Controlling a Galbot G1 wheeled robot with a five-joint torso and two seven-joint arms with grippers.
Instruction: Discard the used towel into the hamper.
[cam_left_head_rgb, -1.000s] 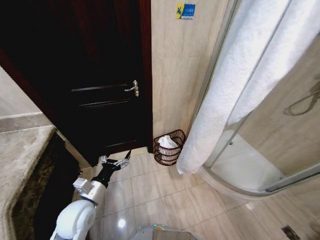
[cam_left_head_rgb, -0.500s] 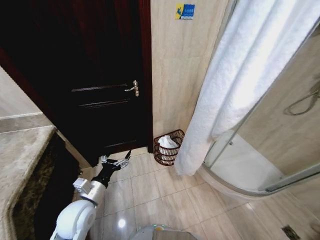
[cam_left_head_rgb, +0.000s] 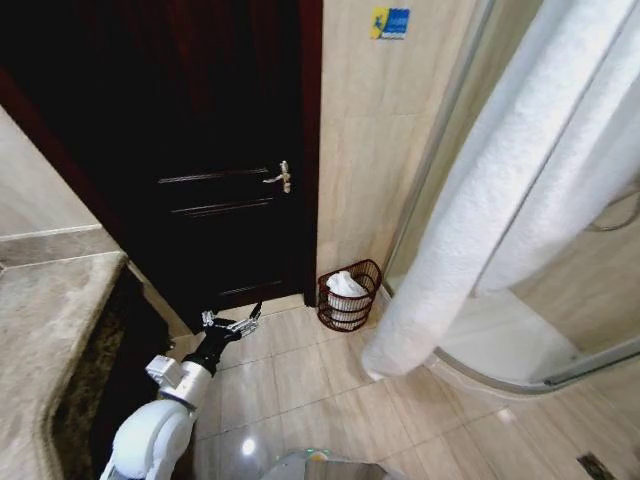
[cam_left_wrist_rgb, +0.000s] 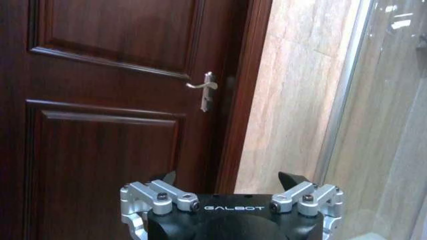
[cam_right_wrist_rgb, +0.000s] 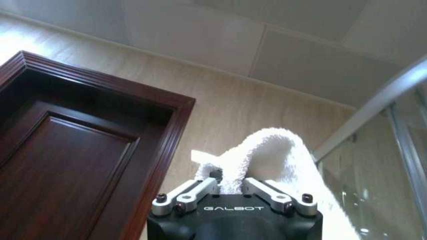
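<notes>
Presently counted: one hamper (cam_left_head_rgb: 350, 296), a small round dark reddish-brown basket of open weave, standing on the tiled floor (cam_left_head_rgb: 310, 375) against the beige wall, between the door frame and the shower enclosure (cam_left_head_rgb: 520, 330). White cloth (cam_left_head_rgb: 345, 285) lies inside it, heaped to about the rim; whether that is one piece or several cannot be told.

One towel (cam_left_head_rgb: 500, 190), white and long, hangs from the upper right of the head view down to a loose end near the floor, just beside the curved shower base and a little apart from the hamper. In the right wrist view the same towel (cam_right_wrist_rgb: 277, 155) arches up out of the right gripper (cam_right_wrist_rgb: 230, 186), whose jaws are closed together on a fold of it.

One left gripper (cam_left_head_rgb: 232, 322), held low over the floor tiles in front of the door, well short of the hamper. Its jaws stand wide apart and hold nothing; the left wrist view shows the left gripper pointed at the door with both fingertips (cam_left_wrist_rgb: 292, 179) spread.

One dark wooden door (cam_left_head_rgb: 200, 150), shut, with one metal lever handle (cam_left_head_rgb: 280, 177).

One stone counter (cam_left_head_rgb: 50, 330), at the left edge of the head view.

One small blue sticker (cam_left_head_rgb: 391, 22) high on the wall above the hamper.
</notes>
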